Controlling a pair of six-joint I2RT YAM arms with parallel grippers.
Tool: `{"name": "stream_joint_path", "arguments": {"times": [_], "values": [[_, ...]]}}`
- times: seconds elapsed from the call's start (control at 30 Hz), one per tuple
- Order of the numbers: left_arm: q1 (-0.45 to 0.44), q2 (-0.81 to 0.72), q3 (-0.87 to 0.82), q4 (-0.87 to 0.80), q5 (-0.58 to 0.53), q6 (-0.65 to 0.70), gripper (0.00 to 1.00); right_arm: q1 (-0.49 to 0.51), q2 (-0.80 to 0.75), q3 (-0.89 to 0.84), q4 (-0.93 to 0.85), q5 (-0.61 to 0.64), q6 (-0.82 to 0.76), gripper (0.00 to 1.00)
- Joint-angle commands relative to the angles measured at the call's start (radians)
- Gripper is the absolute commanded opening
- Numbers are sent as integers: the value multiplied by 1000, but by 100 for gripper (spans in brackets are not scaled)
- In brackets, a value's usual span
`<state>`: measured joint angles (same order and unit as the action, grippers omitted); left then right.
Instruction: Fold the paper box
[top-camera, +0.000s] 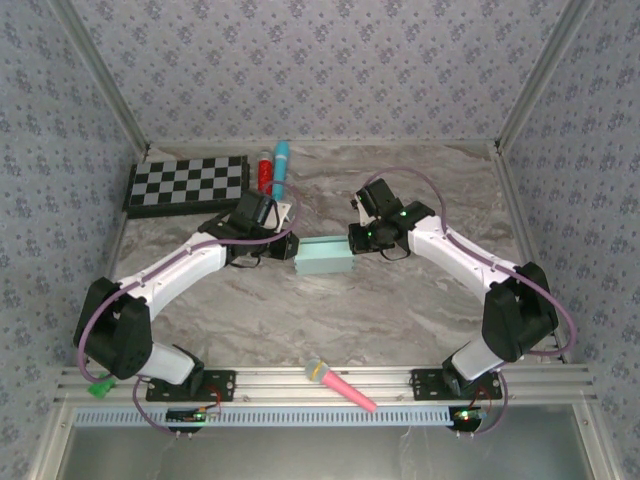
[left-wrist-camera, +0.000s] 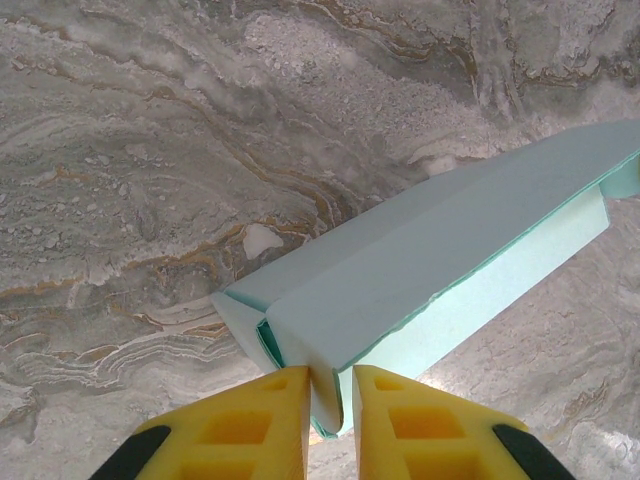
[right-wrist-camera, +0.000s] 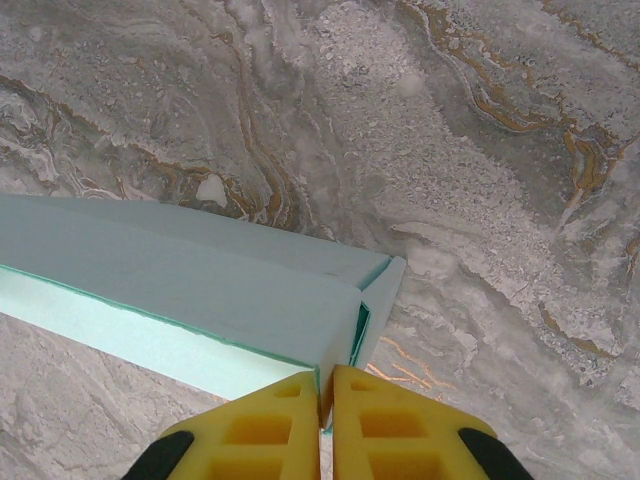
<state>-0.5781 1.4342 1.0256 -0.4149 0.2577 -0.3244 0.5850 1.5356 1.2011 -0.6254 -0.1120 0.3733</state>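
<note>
Left pincer (left-wrist-camera: 330, 385) is pinching the thin end flap of the paper box (top-camera: 325, 259), fingers nearly closed on the card. I am clamping the opposite end flap the same way with my right pincer (right-wrist-camera: 326, 385). The box is sitting between them around the middle of the worktop (top-camera: 400, 320).

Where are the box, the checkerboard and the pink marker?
box (top-camera: 325, 260), top view, its top face.
checkerboard (top-camera: 188, 183), top view, middle squares.
pink marker (top-camera: 347, 390), top view, its barrel.
</note>
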Motion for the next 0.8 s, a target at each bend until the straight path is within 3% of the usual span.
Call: {"name": "stream_joint_path", "arguments": {"times": [0.0,0.77], "values": [[-3,8,-11,4,29,-4,18,5,5,0,10,-34,1,9],[-6,3,-60,-11,23,0,17,7,-3,-69,0,-49,-5,3]]}}
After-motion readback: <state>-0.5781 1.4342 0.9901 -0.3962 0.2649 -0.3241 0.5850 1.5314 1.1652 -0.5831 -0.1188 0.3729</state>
